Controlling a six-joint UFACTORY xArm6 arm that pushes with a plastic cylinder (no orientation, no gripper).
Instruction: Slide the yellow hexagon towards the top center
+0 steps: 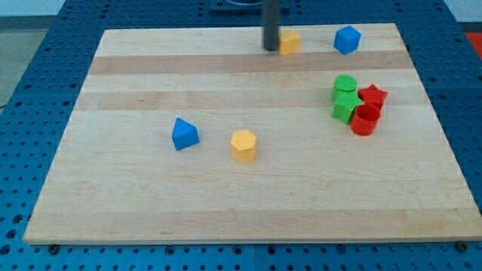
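The yellow hexagon (243,145) sits on the wooden board (135,196) a little below its centre. My tip (270,48) is at the view's top centre, far above the hexagon. It stands right beside the left side of a second yellow block (290,42); I cannot tell if they touch. That block's shape is not clear.
A blue triangular block (184,134) lies left of the hexagon. A blue cube (346,39) sits at the top right. At the right, a green cylinder (345,85), a green star (346,106), a red star (372,96) and a red cylinder (365,120) cluster together.
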